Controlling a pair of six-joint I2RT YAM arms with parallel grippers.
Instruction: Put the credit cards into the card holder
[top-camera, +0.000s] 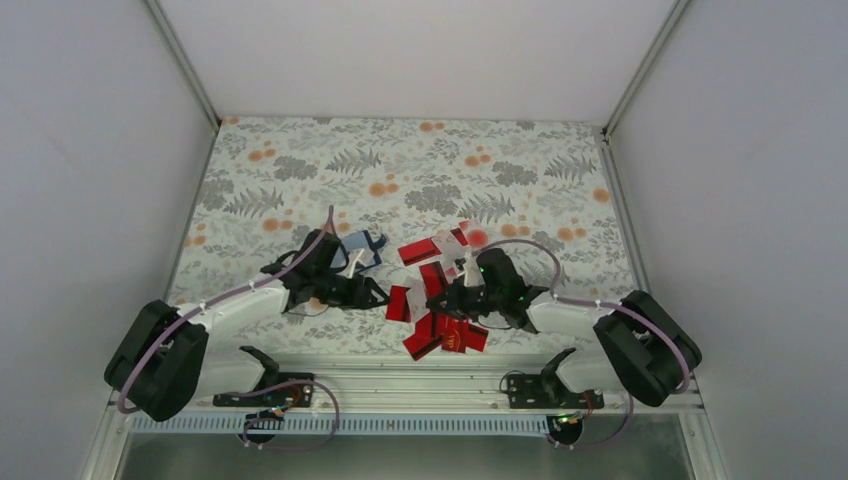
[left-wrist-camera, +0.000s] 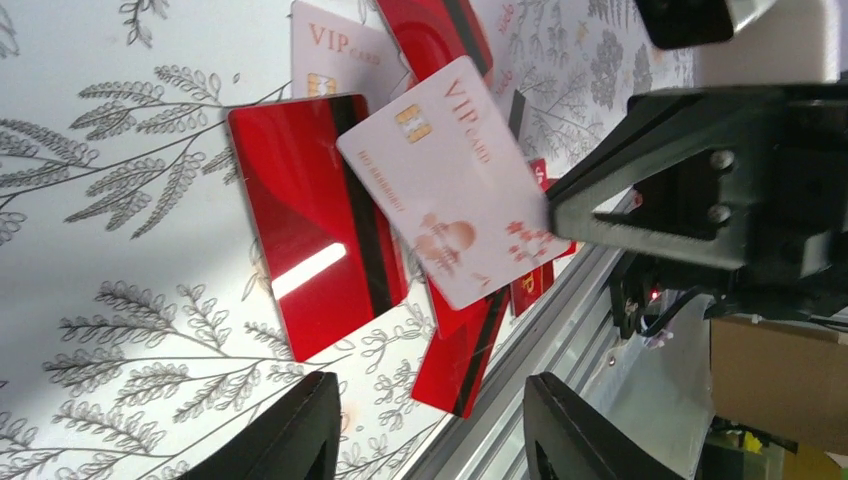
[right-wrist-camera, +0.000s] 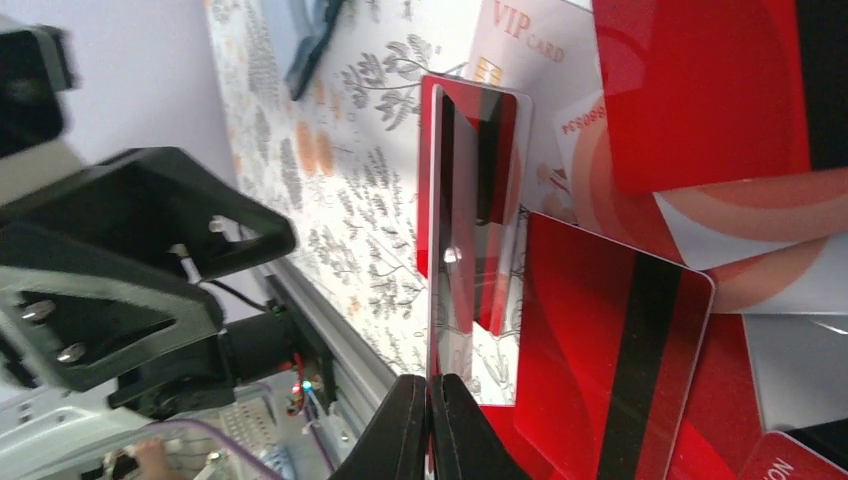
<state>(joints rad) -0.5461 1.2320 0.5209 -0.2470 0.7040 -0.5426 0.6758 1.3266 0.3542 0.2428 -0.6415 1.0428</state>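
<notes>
Right claw grips a white card, left claw gapes empty; next, carry it over to the card holder

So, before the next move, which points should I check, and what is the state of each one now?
1. Right gripper shut on the white card: ok.
2. Only one card in that grip: ok, the right wrist view shows a single thin edge.
3. Left gripper open and empty: ok.
4. Card holder open and ready to receive: cannot tell, the left arm hides part of it.
5. White card brought to the card holder: not ok, it is held by the card pile, apart from the holder.
</notes>
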